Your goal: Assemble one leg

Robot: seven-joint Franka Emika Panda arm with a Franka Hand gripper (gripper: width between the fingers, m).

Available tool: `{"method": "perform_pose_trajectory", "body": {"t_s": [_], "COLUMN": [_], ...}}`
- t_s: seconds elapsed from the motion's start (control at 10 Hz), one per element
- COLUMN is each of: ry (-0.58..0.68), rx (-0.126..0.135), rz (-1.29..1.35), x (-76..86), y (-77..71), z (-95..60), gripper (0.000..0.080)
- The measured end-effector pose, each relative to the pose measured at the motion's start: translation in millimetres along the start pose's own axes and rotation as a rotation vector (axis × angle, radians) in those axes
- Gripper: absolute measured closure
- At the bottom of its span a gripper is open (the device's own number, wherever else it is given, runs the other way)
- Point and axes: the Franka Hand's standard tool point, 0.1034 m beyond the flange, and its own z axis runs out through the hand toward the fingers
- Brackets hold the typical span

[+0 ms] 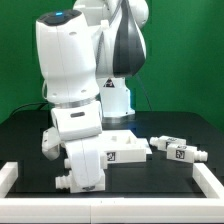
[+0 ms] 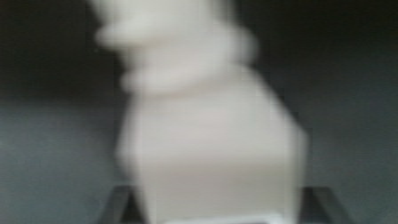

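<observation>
White plastic made up nearly everything on the black table (image 1: 25, 135). The Panda arm (image 1: 75, 60) was folded steeply down, and its bulky wrist blocked only part of the exterior view of the leg beneath it. Just beside that wrist, toward the exterior view's right, a white flat panel (image 1: 128, 142) lay on the table with marker tags on its near face. Farther to that side lay a loose leg (image 1: 168, 148) and a second loose leg (image 1: 190, 155), both on their sides, close together and short of the white table rim (image 1: 212, 182).

The wrist view was badly blurred, but it showed the task's own part. A white leg (image 2: 196, 120) filled the space between the two dark fingers (image 2: 121, 205) and reached away from them, ending in a lumpy, narrower tip (possibly the threaded end, though the blur hid that). The gripper (image 2: 210, 208) looked clamped on this leg, jaws narrowed to its width.

The leg's long axis ran straight out from the fingers, level and across the line of the wrist. Judging by the exterior view, the panel lay to the exterior view's right of the hand and very near it. The coming move probably was to let go of the leg close to where it was. The exterior view showed a hole in the panel's top.
</observation>
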Motion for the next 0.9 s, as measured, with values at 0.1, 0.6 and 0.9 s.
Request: {"method": "perform_pose_trajectory", "body": {"t_s": [0.1, 0.6, 0.9], "ry": [-0.001, -0.007, -0.006], "rx": [0.003, -0.024, -0.022], "rz": [-0.052, 0.05, 0.051], "x": [-9.8, -65.1, -64.0], "y": [0.8, 3.5, 3.4], "z": [-1.3, -8.7, -8.0], "gripper": [0.0528, 0.0528, 0.0448]}}
